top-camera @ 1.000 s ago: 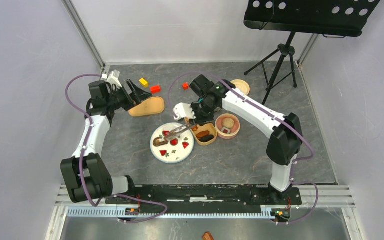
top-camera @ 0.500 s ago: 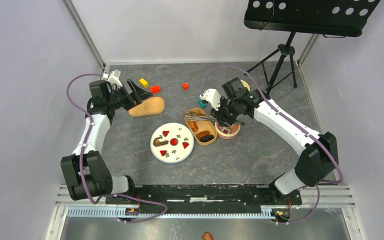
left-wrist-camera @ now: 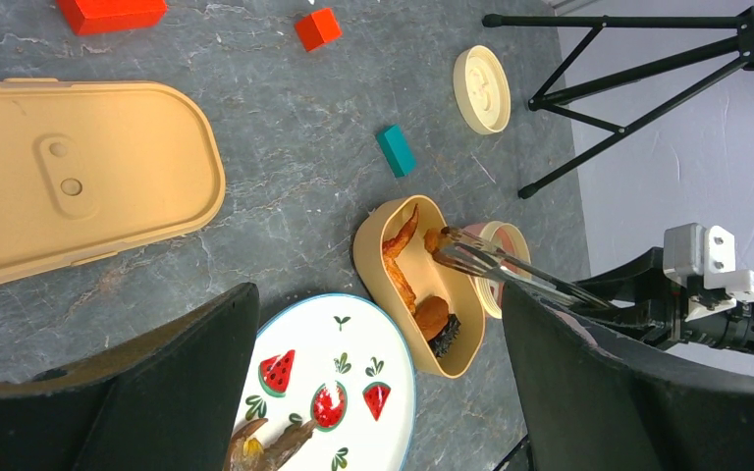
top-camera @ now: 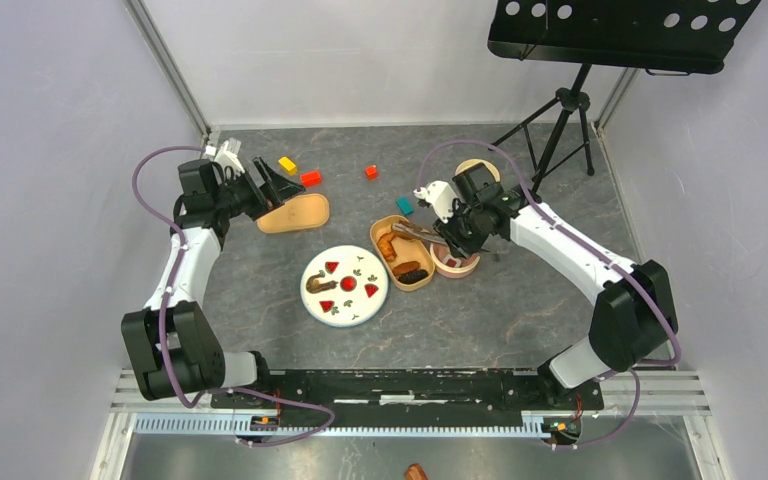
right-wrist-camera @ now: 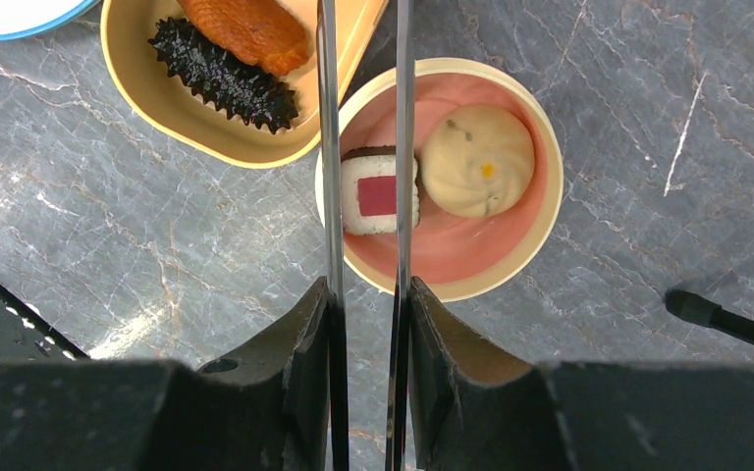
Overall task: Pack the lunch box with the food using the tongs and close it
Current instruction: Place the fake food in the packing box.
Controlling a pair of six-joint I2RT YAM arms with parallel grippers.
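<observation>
Right gripper (right-wrist-camera: pixel 365 294): clamped across both arms of the tongs (right-wrist-camera: pixel 331 147).
Tongs' tips: over the oval lunch box (left-wrist-camera: pixel 358 245), apparently pinching a fried chunk (left-wrist-camera: pixel 435 238).
Left gripper (left-wrist-camera: pixel 378 294): jaws wide apart, empty, above the lid (left-wrist-camera: pixel 79 177).
Handling: tongs judged light, stiff, slick and springy, so squeeze both arms together. Chunk likely light and prone to slipping.

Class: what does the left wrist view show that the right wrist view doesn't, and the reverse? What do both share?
Left wrist only: the oval lid, red cubes, teal block and watermelon wedges. Right wrist only: the sushi piece and pale dumpling. Both: the tongs, round pink bowl, and oval box holding a fried piece and dark ridged piece.
</observation>
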